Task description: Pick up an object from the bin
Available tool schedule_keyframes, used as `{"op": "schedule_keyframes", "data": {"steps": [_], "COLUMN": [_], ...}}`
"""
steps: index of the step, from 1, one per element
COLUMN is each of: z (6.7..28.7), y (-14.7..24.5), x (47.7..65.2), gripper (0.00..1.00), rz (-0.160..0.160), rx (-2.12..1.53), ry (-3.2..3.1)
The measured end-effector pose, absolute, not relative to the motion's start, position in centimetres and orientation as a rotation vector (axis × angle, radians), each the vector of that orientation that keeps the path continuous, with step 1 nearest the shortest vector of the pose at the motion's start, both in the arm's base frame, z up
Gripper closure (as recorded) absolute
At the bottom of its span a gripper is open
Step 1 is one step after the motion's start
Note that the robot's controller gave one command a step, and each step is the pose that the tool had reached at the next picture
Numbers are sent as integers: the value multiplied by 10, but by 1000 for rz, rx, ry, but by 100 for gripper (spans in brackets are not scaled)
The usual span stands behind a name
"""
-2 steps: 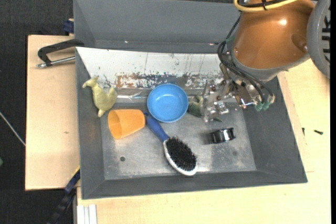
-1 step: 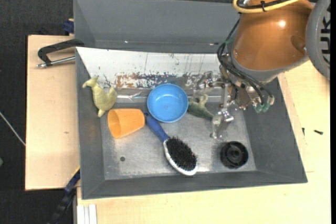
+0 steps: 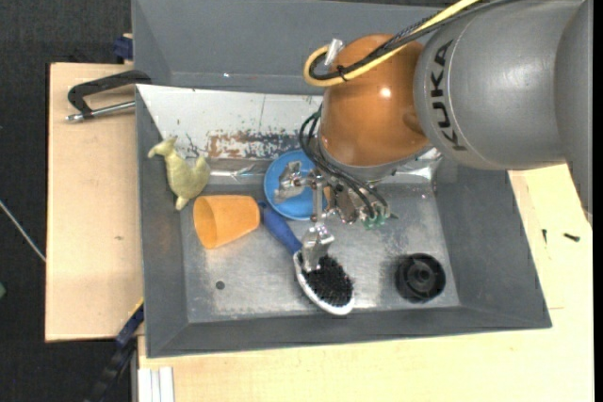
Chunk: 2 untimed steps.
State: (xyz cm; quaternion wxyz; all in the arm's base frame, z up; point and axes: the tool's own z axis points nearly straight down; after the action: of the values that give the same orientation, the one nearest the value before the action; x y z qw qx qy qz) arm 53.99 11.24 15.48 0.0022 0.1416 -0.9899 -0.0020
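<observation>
The grey bin [image 3: 170, 297] holds a few loose things spread over its floor. The arm [image 3: 509, 80] reaches in from the right, its orange cover [image 3: 372, 108] above the middle of the bin. The gripper [image 3: 320, 229] hangs over the neck of a brush [image 3: 330, 285], which lies at front centre with black bristles up and its blue handle running back and left; whether the gripper is spread or closed I cannot tell. An orange cup [image 3: 226, 219] lies on its side to the left, near the handle. A yellow-green toy [image 3: 186, 172] sits at the left wall. A blue disc [image 3: 283, 179] lies partly under the gripper. A black cap [image 3: 419, 276] rests at front right.
</observation>
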Motion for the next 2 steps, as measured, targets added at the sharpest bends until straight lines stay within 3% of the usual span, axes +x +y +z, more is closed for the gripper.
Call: {"op": "schedule_keyframes", "data": {"steps": [1, 2], "z": [128, 74], "y": [112, 104], "x": [567, 573], "gripper": [0, 0], "rz": [-1, 5], "rx": [857, 1801], "ry": [-3028, -2587]}}
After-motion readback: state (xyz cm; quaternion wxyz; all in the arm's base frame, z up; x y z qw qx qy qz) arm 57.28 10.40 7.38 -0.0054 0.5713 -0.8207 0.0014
